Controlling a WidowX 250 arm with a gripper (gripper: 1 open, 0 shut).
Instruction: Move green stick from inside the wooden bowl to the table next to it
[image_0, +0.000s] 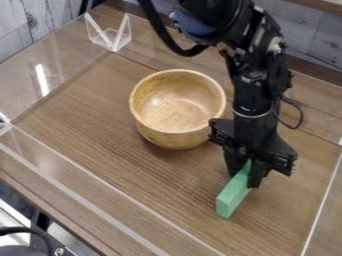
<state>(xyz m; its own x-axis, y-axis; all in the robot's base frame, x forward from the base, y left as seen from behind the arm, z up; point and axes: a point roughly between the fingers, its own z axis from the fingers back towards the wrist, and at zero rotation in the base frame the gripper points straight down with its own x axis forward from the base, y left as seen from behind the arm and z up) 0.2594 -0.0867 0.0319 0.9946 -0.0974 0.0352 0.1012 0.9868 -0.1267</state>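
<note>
The green stick (233, 196) stands tilted on the brown table (107, 150), its lower end on the wood to the right and in front of the wooden bowl (178, 107). My black gripper (249, 170) comes down from above and is shut on the stick's upper end. The bowl is light tan, upright and empty, a short gap to the left of the gripper.
Low clear acrylic walls (54, 165) edge the table at the left, front and right. A clear folded stand (110, 33) sits at the back left. My dark arm (241, 50) rises behind the bowl's right side.
</note>
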